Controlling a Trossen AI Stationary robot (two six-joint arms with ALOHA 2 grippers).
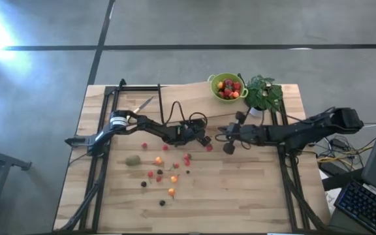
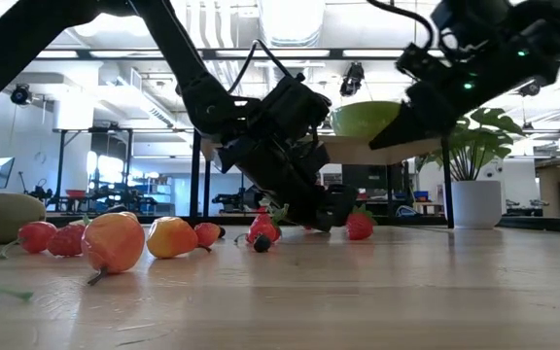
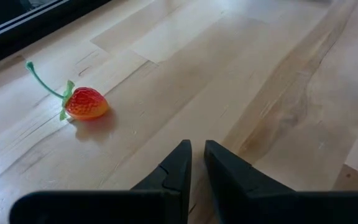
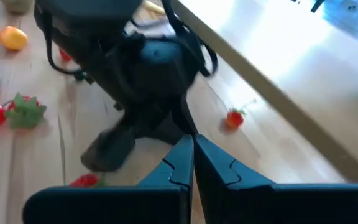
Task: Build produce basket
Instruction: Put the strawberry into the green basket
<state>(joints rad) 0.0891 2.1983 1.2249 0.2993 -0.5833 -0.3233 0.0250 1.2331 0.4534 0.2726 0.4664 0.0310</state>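
Green colander (image 1: 228, 86) partly filled; kiwi (image 1: 132, 160) and many berries remain on table (image 1: 253, 196). Left gripper (image 1: 205, 140) nearly closed, seemingly empty; right gripper (image 1: 221, 138) pressed shut, empty.

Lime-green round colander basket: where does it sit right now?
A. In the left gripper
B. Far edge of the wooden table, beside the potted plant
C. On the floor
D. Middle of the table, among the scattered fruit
B: the high view shows the lime-green round colander basket at the wooden table's far edge beside the potted plant, already holding some fruit.
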